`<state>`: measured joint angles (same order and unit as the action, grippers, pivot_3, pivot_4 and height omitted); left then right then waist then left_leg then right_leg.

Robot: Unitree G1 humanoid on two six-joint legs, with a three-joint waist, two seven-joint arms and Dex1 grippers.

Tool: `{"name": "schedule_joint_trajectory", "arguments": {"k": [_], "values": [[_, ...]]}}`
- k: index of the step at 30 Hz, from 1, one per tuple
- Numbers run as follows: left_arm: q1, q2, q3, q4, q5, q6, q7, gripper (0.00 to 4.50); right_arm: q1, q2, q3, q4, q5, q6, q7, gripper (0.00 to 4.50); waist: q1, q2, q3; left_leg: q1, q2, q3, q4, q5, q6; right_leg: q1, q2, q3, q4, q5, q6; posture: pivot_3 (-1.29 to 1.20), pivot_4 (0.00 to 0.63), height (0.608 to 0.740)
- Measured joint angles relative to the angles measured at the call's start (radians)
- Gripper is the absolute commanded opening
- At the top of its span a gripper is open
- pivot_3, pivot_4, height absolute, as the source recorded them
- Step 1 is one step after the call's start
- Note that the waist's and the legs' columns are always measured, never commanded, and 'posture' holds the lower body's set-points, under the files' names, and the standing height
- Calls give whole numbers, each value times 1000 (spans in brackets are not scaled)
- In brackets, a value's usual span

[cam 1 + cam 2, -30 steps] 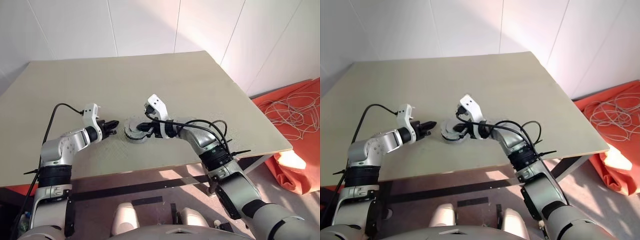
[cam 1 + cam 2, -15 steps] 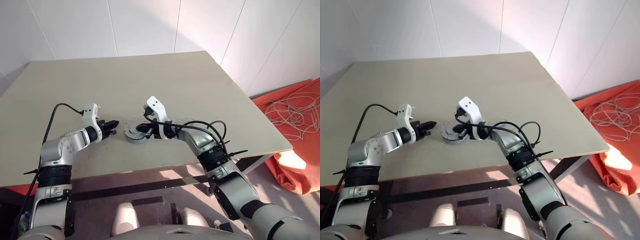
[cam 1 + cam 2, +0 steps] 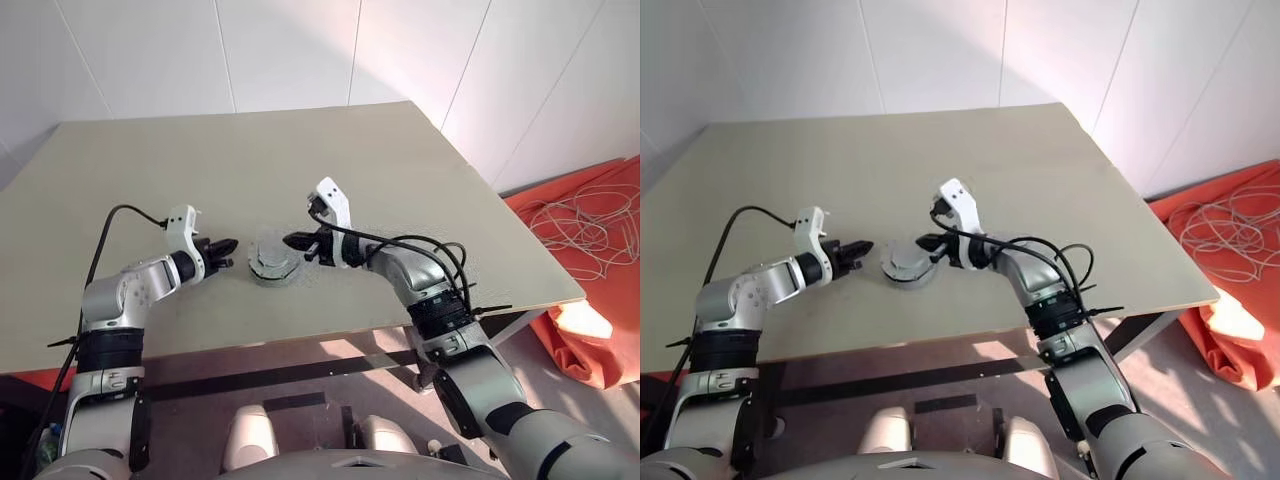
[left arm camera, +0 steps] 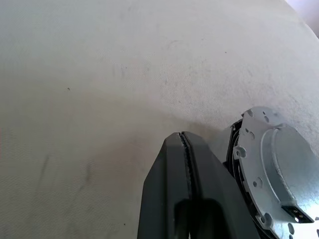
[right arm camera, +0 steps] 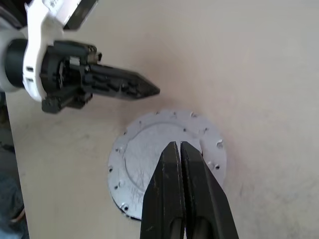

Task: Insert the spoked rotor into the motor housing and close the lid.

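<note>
The motor housing stands near the table's front middle as a short silvery drum. Its upward face is a flat silvery plate with small holes round the rim. A dark edge shows beneath its flange. The spoked rotor is hidden. I cannot tell the lid apart from the housing's closed top. My left gripper is shut and empty, its tip just left of the drum and apart from it. My right gripper is shut and empty, hovering a little above the drum's right rim, pointing left.
The tan table stretches back to the white wall. Its front edge runs close below the drum. On the floor at the right lies an orange cloth with pale coiled cables on it.
My right gripper has lifted off the housing's top and drawn back to the right, leaving the drum uncovered. The left gripper and the drum have stayed put.
</note>
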<state>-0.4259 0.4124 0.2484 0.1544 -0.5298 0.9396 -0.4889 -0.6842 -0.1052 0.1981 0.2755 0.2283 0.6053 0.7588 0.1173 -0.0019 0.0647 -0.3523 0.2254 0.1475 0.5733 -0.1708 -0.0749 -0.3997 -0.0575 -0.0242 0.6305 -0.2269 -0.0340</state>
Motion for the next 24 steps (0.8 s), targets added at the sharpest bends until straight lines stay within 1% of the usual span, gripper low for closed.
{"name": "schedule_joint_trajectory", "arguments": {"k": [3,6,7,8,9,10,11,17,18,24], "values": [[-5,0,-2,6,1,-5,-2,0,-7,2,-1,-2,-15,-90,-5,45,0,0,0,-1,0,0,-2,0,-1,0,0,-1,-4,0,0,0,0,740],[-7,0,-7,18,3,-6,-5,0,-6,12,3,12,-26,-171,14,638,-1,0,0,-2,0,0,-3,0,0,0,0,-1,-6,1,-1,0,0,740],[-7,0,-8,20,4,-6,-5,0,-5,13,5,19,-26,-197,28,894,-1,0,0,-3,0,0,-3,0,0,0,0,-1,-7,1,-1,0,0,740],[-7,0,-9,21,4,-6,-6,0,-2,13,11,26,-27,-223,46,1293,-2,0,0,-3,0,0,-3,-1,1,0,0,-1,-7,1,-1,0,0,740],[-7,1,-9,21,4,-6,-7,0,5,12,20,30,-29,-254,70,1594,-2,0,0,-4,0,0,-3,-1,2,0,0,-2,-8,1,-1,0,0,740],[-7,2,-9,21,4,-6,-8,0,15,10,31,36,-29,-284,95,2020,-2,0,0,-5,0,0,-3,-1,2,0,0,-2,-9,1,-1,0,0,740],[-7,4,-9,21,4,-6,-8,0,24,9,39,46,-30,-302,113,2330,-2,0,0,-5,0,0,-2,-2,3,0,0,-2,-9,1,-1,0,0,740],[-7,18,-9,21,4,-6,-9,0,35,14,46,103,-31,-366,168,4386,-17,0,0,-5,0,0,-1,-2,3,0,0,-2,-8,1,-1,0,0,740],[-7,18,-9,21,4,-6,-9,0,35,17,46,113,-31,-375,170,4470,-20,0,0,-5,0,0,-1,-2,3,0,0,-2,-8,1,-1,0,0,740],[-7,18,-9,21,3,-6,-11,0,35,39,43,180,-33,-404,169,4470,-23,0,0,-5,0,0,-1,-2,3,0,0,-2,-8,1,-1,0,0,740]]}}
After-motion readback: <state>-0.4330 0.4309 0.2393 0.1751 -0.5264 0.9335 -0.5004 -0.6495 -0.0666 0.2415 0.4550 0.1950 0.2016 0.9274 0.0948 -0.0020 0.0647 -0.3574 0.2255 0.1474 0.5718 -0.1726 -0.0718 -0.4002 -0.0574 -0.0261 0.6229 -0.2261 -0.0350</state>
